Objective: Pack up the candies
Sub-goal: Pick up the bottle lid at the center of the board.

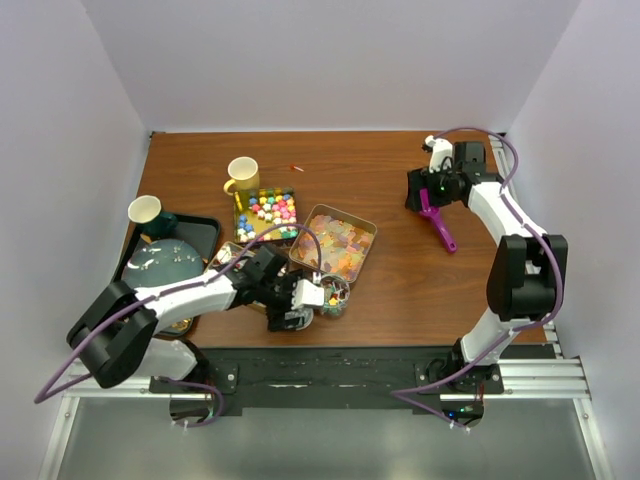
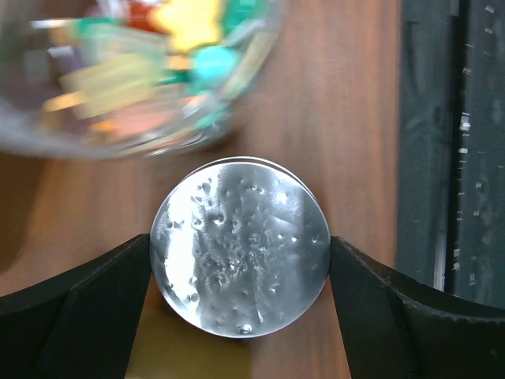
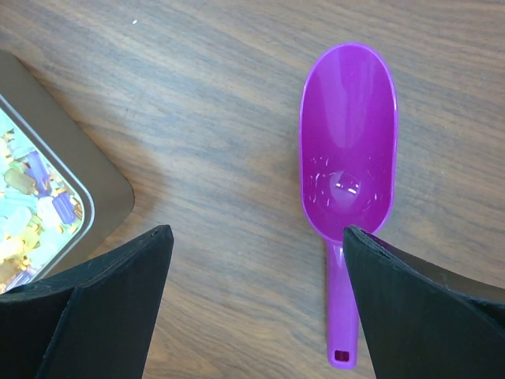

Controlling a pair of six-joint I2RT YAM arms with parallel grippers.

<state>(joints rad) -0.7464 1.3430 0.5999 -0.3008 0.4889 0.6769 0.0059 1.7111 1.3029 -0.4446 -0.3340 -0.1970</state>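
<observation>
Frankly, the left hand [image 2: 241,264] clamps a metal lid [image 2: 237,229] by its rim; slipping, it could hit the jar [image 2: 142,79]. Meanwhile the right hand [image 3: 256,237] gapes above the scoop [image 3: 347,150].

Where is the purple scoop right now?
The purple scoop lies flat on the right side of the table in the top view. It is right of the tray of orange-pink candies and directly beneath the open right tool.

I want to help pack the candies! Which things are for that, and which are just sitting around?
For packing: multicoloured balls, orange-pink pieces, glass jar, metal lid, purple scoop.
Lying about: yellow mug, paper cup, teal plate.
</observation>
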